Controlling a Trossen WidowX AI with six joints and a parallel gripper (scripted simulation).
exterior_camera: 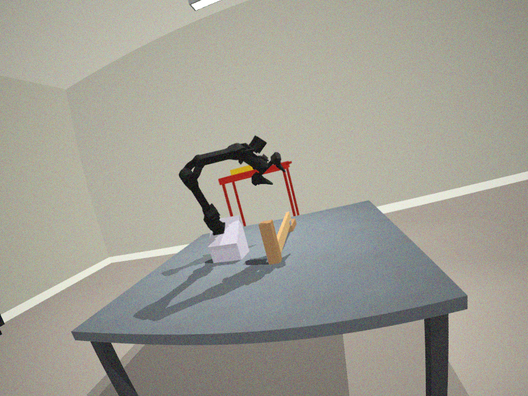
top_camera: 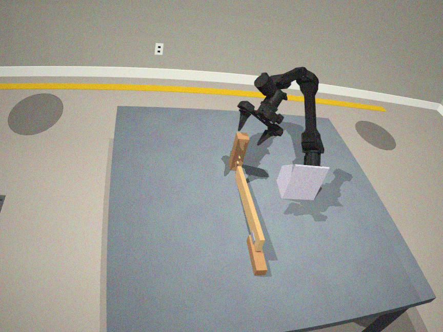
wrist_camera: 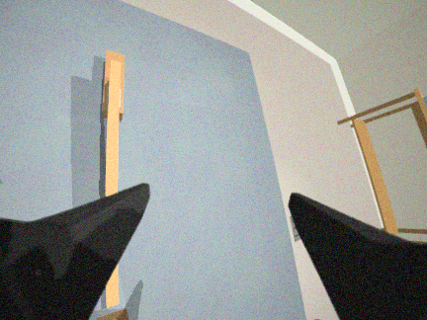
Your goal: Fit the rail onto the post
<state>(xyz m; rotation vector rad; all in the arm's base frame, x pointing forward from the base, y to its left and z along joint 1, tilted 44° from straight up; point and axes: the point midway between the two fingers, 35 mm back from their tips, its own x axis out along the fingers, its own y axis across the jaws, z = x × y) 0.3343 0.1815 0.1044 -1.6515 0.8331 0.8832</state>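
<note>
The bed rail (top_camera: 249,207) (exterior_camera: 283,232) (wrist_camera: 113,148) slopes from the low footboard block (top_camera: 260,266) (exterior_camera: 293,225) down to its near end at the foot of the post (top_camera: 241,148) (exterior_camera: 270,242) (wrist_camera: 115,315). A pale bracket (top_camera: 253,237) shows beside the rail's far end. Two small pegs (top_camera: 239,157) stick out of the post, above the rail's low end; the rail is not on them. The holes in the rail cannot be made out. My gripper (top_camera: 248,137) (exterior_camera: 278,177) (wrist_camera: 219,195) is wide open and empty, well above the table and the post, its fingers pointing down at a slant.
The arm's pale lilac base block (top_camera: 302,182) (exterior_camera: 230,245) stands on the blue-grey table (top_camera: 171,214) (exterior_camera: 349,264), to one side of the rail and post. Beyond the table, a red stand (exterior_camera: 241,176) shows in the exterior view and a wooden frame (wrist_camera: 376,173) in the wrist view.
</note>
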